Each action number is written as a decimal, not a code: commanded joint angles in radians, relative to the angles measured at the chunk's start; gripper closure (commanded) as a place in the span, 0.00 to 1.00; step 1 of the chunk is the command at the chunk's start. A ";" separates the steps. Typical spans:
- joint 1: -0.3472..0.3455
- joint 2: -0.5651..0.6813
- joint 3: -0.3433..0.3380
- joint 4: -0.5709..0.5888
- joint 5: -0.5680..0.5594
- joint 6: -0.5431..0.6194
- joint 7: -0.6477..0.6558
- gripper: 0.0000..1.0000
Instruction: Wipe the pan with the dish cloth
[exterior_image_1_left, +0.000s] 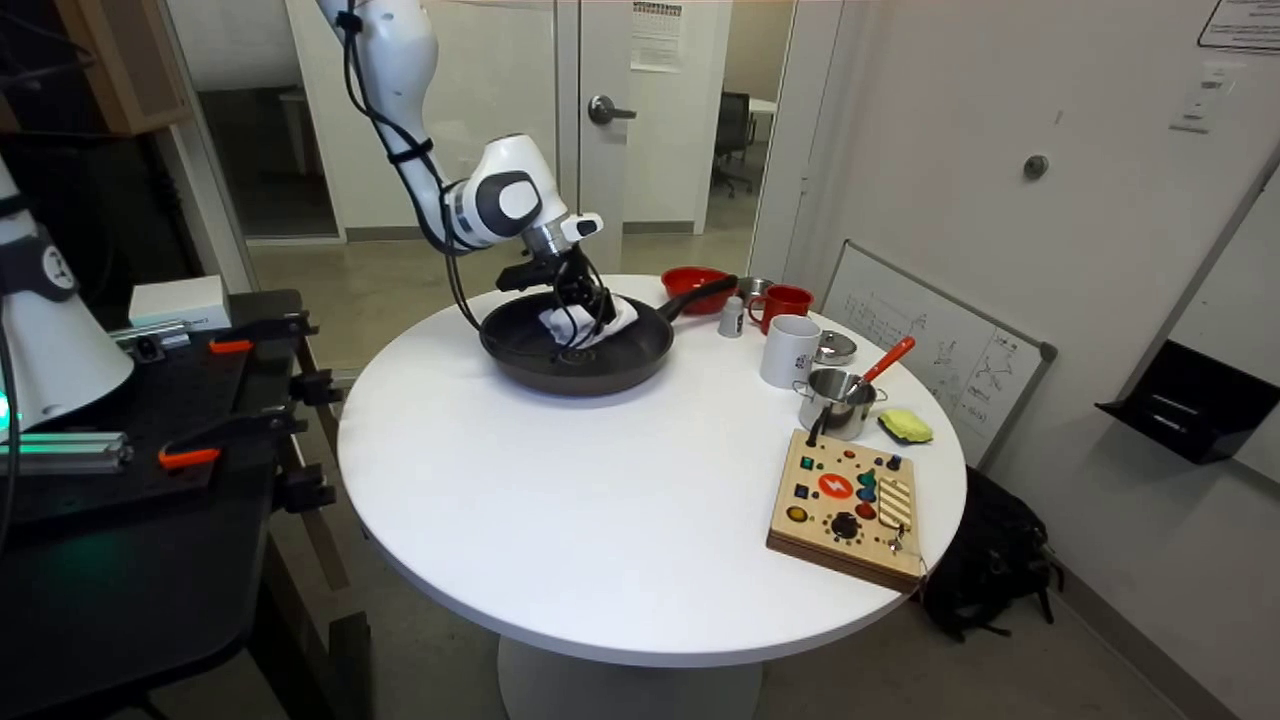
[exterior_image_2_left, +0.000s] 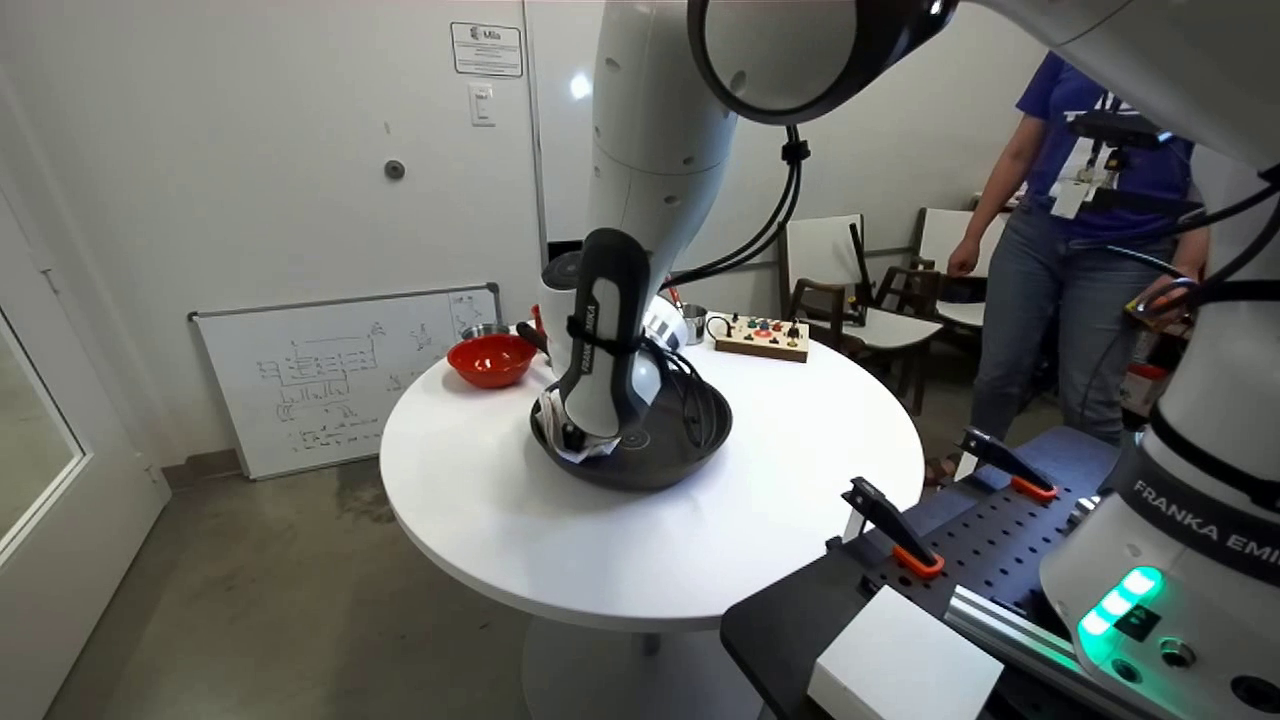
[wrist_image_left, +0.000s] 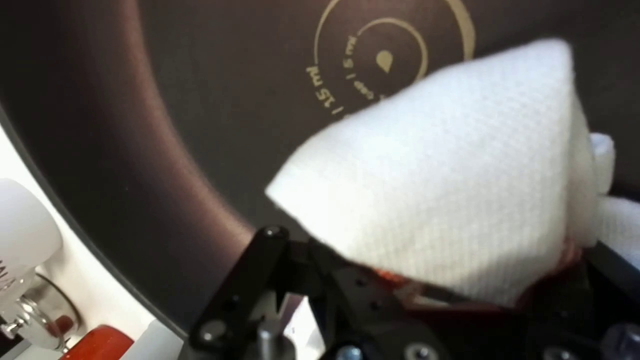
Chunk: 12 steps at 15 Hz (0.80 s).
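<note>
Worktop (exterior_image_1_left: 600, 530) is plain round white, scribbled-on whiteboard (exterior_image_2_left: 320, 390) leaning on the wall (exterior_image_2_left: 280, 150) nearby. Pan (exterior_image_2_left: 655, 450) sits on top, and the hand (exterior_image_1_left: 600, 312) has got the bunched-up dish cloth (wrist_image_left: 450, 175) pinched inside it.

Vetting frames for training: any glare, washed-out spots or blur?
Wrist view: dish cloth nearly washed out toward its left; pan has a reddish sheen along its side; white mug at the edge looks soft. In an exterior view: glare spot on the wall whiteboard, base lights glowing green. In both exterior views: print inside the pan too small to read.
</note>
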 joint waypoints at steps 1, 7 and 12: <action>-0.024 0.119 -0.030 0.155 -0.054 -0.066 0.085 1.00; -0.286 0.061 0.189 0.258 -0.147 -0.156 -0.022 1.00; -0.510 0.041 0.386 0.302 -0.214 -0.208 -0.134 1.00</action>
